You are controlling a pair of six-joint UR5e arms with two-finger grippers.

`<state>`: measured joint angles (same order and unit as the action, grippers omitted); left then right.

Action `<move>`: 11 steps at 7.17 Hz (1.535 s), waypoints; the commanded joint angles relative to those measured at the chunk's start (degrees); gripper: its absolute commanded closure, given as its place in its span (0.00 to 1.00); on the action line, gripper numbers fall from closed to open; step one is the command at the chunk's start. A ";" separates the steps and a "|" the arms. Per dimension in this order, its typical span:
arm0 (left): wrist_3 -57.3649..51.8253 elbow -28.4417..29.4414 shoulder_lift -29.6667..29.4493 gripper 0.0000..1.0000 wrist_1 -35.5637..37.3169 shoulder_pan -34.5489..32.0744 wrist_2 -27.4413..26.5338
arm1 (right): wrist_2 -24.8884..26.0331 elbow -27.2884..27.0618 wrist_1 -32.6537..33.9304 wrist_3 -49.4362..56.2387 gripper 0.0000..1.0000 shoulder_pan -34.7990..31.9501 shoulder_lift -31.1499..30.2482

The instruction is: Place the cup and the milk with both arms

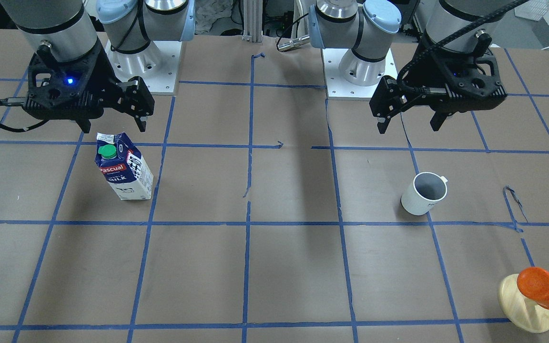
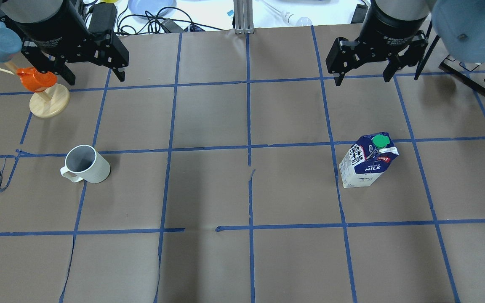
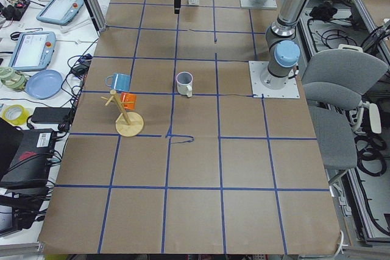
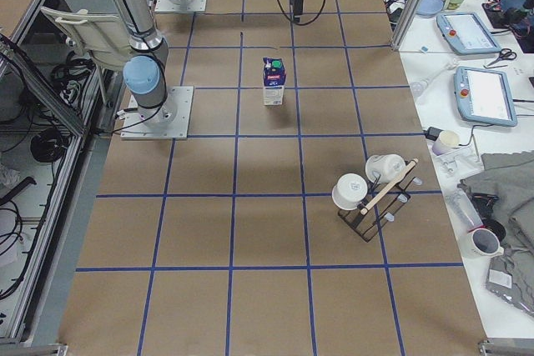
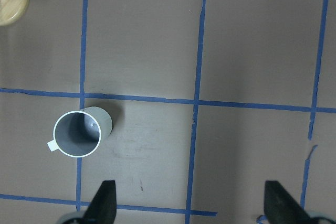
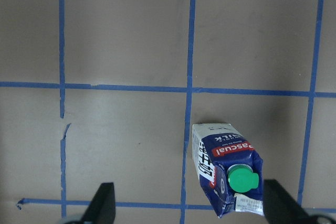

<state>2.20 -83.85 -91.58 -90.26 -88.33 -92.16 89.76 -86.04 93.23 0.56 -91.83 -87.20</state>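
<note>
While upright, "Pascual" milk carton (image 2: pixel 368 163).

Overhead and front cameras face each other across the table (image 2: pixel 209 126), both sharing the cup (image 2: pixel 86 164) and milk (image 2: pixel 366 166).

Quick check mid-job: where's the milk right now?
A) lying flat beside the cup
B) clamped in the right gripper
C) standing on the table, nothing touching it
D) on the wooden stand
C: the milk stands upright on the table, and the right gripper is open and empty, apart from it.
</note>
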 commanded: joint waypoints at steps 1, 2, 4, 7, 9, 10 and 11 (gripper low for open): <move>0.00 -0.18 0.00 0.00 0.00 0.00 -0.03 | 0.06 0.00 0.73 -0.03 0.00 -0.01 0.10; 0.00 -0.18 0.00 0.00 0.00 0.00 -0.12 | -0.03 0.00 0.64 0.05 0.00 0.08 0.19; -0.09 -0.18 0.09 0.00 0.00 0.00 -0.04 | -0.12 0.00 0.46 0.05 0.00 0.08 0.10; -1.23 0.17 0.09 0.00 -0.09 0.26 0.05 | -0.12 -0.09 0.29 0.32 0.00 -0.01 -0.25; -1.40 0.17 0.09 0.00 0.00 0.26 0.14 | -0.20 -1.13 0.38 0.23 0.00 -0.10 -0.42; -1.41 0.17 0.26 0.00 -0.09 0.26 -0.03 | -0.20 -1.84 0.46 0.32 0.00 -0.10 -0.43; -1.41 0.17 0.26 0.00 -0.17 0.26 -0.03 | -0.20 -1.85 0.46 0.23 0.00 -0.10 -0.43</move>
<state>0.82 -83.68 -91.38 -90.35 -88.08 -92.14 89.57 -87.52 93.65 0.85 -91.91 -87.57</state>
